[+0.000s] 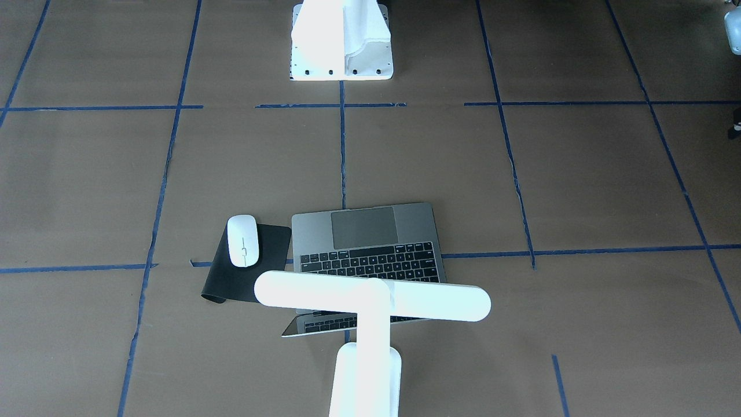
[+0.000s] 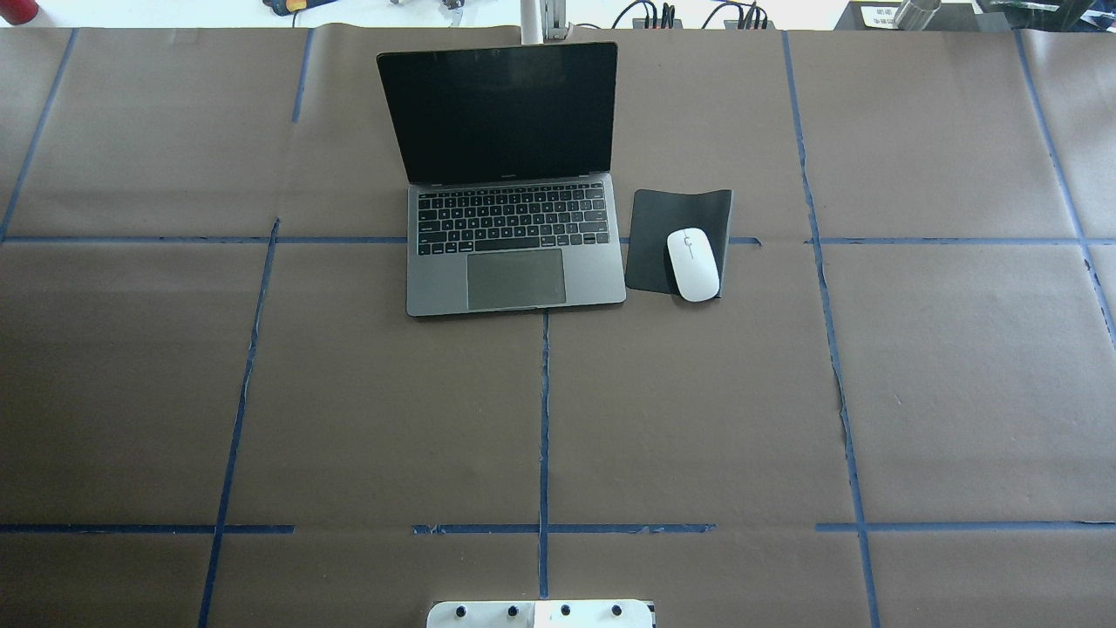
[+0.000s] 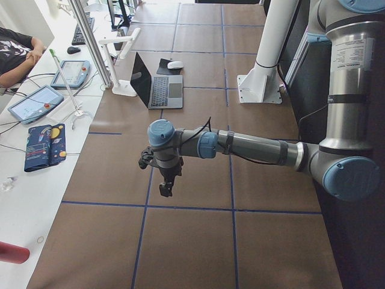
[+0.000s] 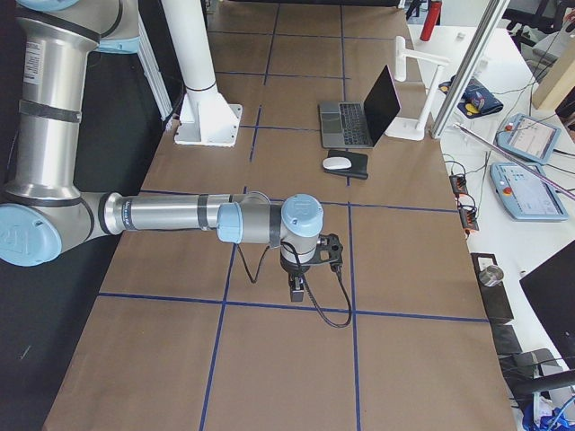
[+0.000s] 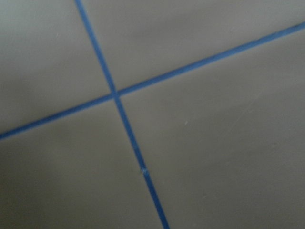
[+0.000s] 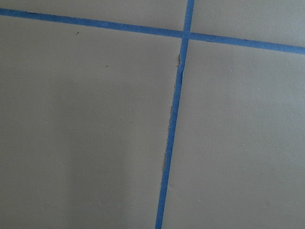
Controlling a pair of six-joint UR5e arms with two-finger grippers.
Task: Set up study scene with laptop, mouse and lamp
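Observation:
The grey laptop (image 2: 514, 253) stands open at the table's far middle, with its dark screen up. It also shows in the front view (image 1: 367, 243). The white mouse (image 2: 693, 264) lies on a black mat (image 2: 663, 235) to the laptop's right. The white T-shaped lamp (image 1: 370, 295) stands behind the laptop, with its bar head over the lid. My left gripper (image 3: 163, 186) and right gripper (image 4: 296, 287) show only in the side views, well above bare table far out to each side. I cannot tell whether either is open or shut. Both wrist views show only brown paper and blue tape.
The white pedestal (image 1: 341, 40) with bolt holes stands at the robot's side of the table. Blue tape lines grid the brown paper. Beyond the far edge there are tablets (image 3: 36, 102), cables and an aluminium post (image 3: 90, 42). An operator sits at the far corner.

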